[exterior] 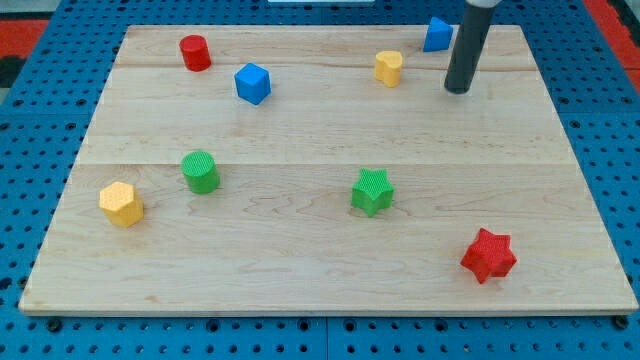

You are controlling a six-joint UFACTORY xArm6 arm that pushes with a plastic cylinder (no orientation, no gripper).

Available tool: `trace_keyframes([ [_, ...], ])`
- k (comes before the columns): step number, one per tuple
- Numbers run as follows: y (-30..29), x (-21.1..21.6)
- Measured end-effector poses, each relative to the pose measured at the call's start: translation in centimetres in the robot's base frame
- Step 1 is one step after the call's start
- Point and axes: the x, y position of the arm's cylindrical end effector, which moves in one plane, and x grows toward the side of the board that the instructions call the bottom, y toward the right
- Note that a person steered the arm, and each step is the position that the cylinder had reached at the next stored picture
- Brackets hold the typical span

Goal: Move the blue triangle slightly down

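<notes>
Blue triangle point(436, 34) near the top edge of the surface point(300, 130), toward the top right corner, just left of the dark rod. My tip point(457, 90) down on the wood just below and slightly right of that triangle, not touching it as far as can be seen. No gripper on this arm, so nothing to call apart or together; only the straight rod.

Yellow block point(389, 68) of rounded shape just left of the tip, close to the top edge. Blue cube point(253, 83) further left, and a red cylinder point(195, 52) beyond it toward the top left corner. Green cylinder point(201, 171) and yellow hexagonal block point(122, 204) by the left edge, the yellow one lower and nearer the edge. Green star point(372, 191) around the middle, a little toward the bottom edge. Red star point(488, 255) near the bottom right corner.
</notes>
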Motion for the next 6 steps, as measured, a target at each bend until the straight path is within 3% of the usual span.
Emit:
trace_keyframes([
  [2, 3.4, -8.3],
  [6, -0.5, -9.0],
])
